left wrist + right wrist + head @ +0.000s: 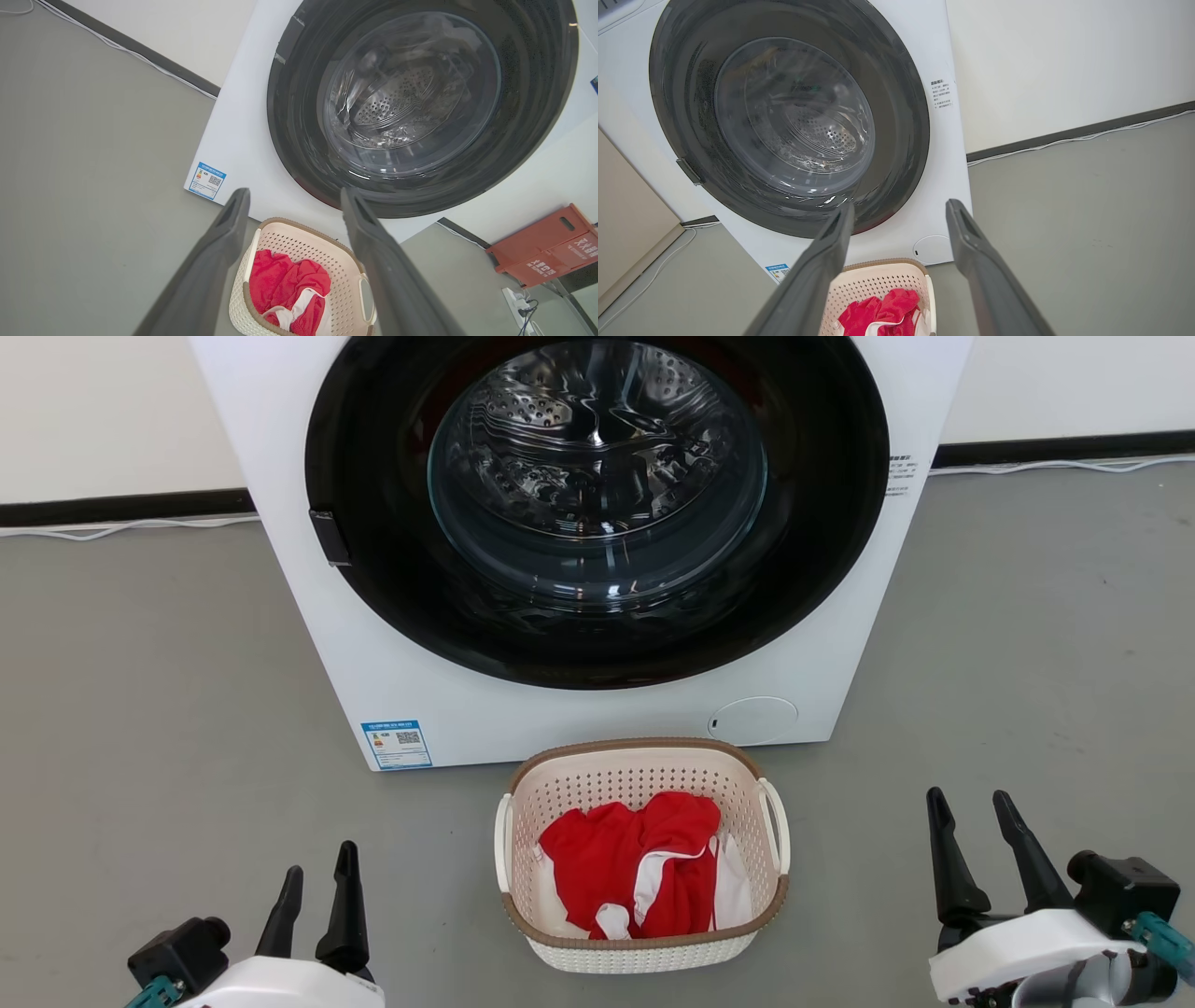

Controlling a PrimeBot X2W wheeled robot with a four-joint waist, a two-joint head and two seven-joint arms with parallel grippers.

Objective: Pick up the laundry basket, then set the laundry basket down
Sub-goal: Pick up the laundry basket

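The laundry basket [560, 779], cream-white and perforated with a brown rim and white side handles, stands on the grey floor just in front of the washing machine. Red and white clothes [635, 863] lie inside it. My left gripper [320, 879] is open at the lower left, well apart from the basket. My right gripper [971, 803] is open at the lower right, also apart from it. From the left wrist, the basket [299, 242] shows between the open fingers of my left gripper [295, 196]. From the right wrist, the basket [882, 280] lies low between the fingers of my right gripper [901, 207].
The white washing machine [392, 663] with its shut round dark glass door [597, 495] stands right behind the basket. A white cable [121, 527] runs along the wall's dark skirting. A red box [546, 245] and a power strip [518, 305] sit to the machine's right.
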